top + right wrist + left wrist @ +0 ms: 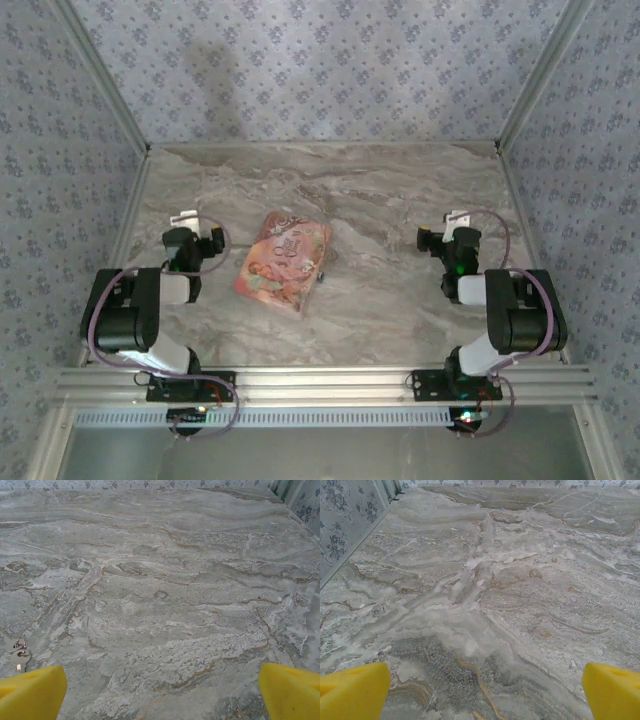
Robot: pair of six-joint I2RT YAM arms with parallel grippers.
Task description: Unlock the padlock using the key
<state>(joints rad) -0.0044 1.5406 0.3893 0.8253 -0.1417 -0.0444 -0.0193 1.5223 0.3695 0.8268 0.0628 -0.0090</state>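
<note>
Yellow fingertips [355, 692] sit at the bottom corners of both wrist views, far apart w/ bare marble between them. L gripper [482, 692] is wide, R gripper [162, 692] is wide, nothing held by either. Both hover over the table [400, 320], apart from every object.

Key [19, 656]: small silvery piece w/ a ring, flat on the marble at 8 o'clock in the R wrist view, just beside the fingertip at frame left.

Padlock [322, 272]: tiny dark-blue speck from the top cam, at the pouch [283, 262] edge, pouch's 4 o'clock. Touching or just beside, can't tell at this res. Shackle state unreadable.

Layout from top: pouch sits just at 9 o'clock of table centre. L gripper is near, at pouch's 9 o'clock. R gripper is well apart, at pouch's 3 o'clock.

Step, my read: very start, approach/acquire phase. No pick done, lock untouched.

Nxt move needs:
- R looks closest to the key, so shift toward 8 o'clock, drop, narrow the jaws over the key head, pinch.
- Thin flat metal on hard marble will prob slip. The ring may be easier to catch.
- L heads toward 3 o'clock for the padlock, then pins or lifts the body w/ keyhole facing R.
- Pouch edge may foul the fingers there.
- After that: align, insert, twist. Tight tolerance on a lock this small.
</note>
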